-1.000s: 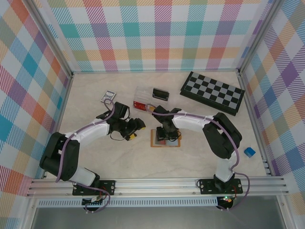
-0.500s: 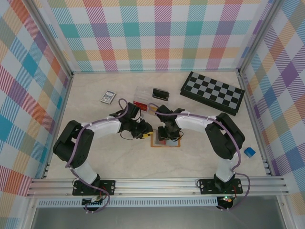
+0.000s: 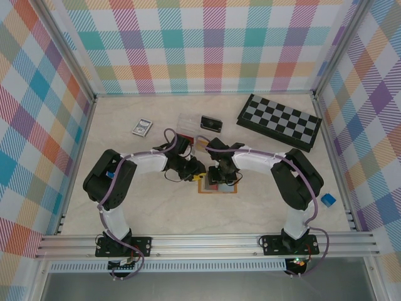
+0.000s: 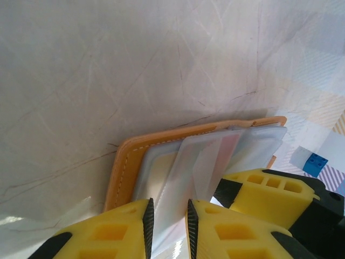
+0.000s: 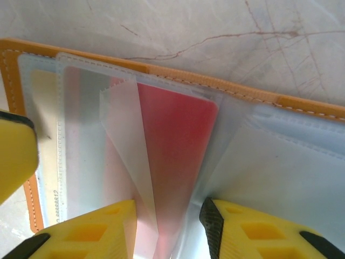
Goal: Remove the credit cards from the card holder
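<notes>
The small orange-tan stitched leather card holder (image 3: pixel 218 190) lies open and flat at the middle of the pale, veined marble-look table (image 3: pixel 156 210). The left gripper (image 4: pixel 170 226), yellow moulded plastic with black pads, is part open at a thin frosted plastic sleeve (image 4: pixel 186 162). The right gripper (image 5: pixel 168 229) stands astride a second sleeve (image 5: pixel 81 140) holding a glossy red card (image 5: pixel 175 135), its jaws apart; I cannot tell whether they pinch it.

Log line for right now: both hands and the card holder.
card holder: open on table | left hand: part open at clear sleeve | right hand: jaws astride red card, grip unclear | red card: inside sleeve
</notes>
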{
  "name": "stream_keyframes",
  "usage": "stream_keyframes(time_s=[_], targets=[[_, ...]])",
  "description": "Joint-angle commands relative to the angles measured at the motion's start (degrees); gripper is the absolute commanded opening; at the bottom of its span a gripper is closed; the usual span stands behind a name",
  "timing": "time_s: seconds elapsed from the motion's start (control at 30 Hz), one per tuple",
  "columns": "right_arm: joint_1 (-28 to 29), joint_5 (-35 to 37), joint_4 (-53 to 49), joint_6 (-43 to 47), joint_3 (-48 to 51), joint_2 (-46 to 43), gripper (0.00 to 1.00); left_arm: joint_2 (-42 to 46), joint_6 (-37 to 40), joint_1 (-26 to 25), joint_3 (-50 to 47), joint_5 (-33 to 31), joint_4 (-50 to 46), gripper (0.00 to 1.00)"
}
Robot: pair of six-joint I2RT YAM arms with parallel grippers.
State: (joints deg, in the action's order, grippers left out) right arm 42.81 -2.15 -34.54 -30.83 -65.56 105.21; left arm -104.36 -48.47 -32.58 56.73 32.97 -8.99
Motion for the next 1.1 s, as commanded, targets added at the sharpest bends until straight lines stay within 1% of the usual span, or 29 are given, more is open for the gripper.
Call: stream_keyframes(time_s=[0.0, 0.1, 0.17, 0.5, 0.67, 0.87, 1.07], targets=[[-0.35, -0.21, -1.73, 0.77, 3.13, 1.82, 0.39, -1.14, 1.77, -0.8, 1.78, 0.6, -0.81, 0.25], [-0.7, -1.23, -1.59, 0.96, 3.25, 1.69, 0.39, -1.88, 4.15, -1.24, 2.74, -1.63, -4.53, 0.25], [-0.76, -1.95, -1.1, 1.03, 3.33, 1.6, 0.39, -2.32, 4.18, -1.43, 2.28, -1.0, -3.76, 0.25], [-1.76, -6.99, 2.99, 1.87, 5.73, 0.2, 0.39, -3.96, 5.09, -2.14, 2.05, -2.45, -5.06, 0.25], [-2.37, -9.69, 5.73, 3.07, 7.5, -0.44, 0.38, -4.67, 5.43, -2.58, 2.51, -1.43, -5.07, 0.26], [-2.99, -8.57, 4.31, 5.16, 7.16, 0.5, 0.36, -4.97, 5.96, -2.7, 3.51, -0.34, -4.7, 0.24], [-3.6, -10.19, 5.88, 5.34, 8.2, 0.14, 0.34, -5.07, 6.95, -2.67, 3.75, 0.85, -4.24, 0.24]])
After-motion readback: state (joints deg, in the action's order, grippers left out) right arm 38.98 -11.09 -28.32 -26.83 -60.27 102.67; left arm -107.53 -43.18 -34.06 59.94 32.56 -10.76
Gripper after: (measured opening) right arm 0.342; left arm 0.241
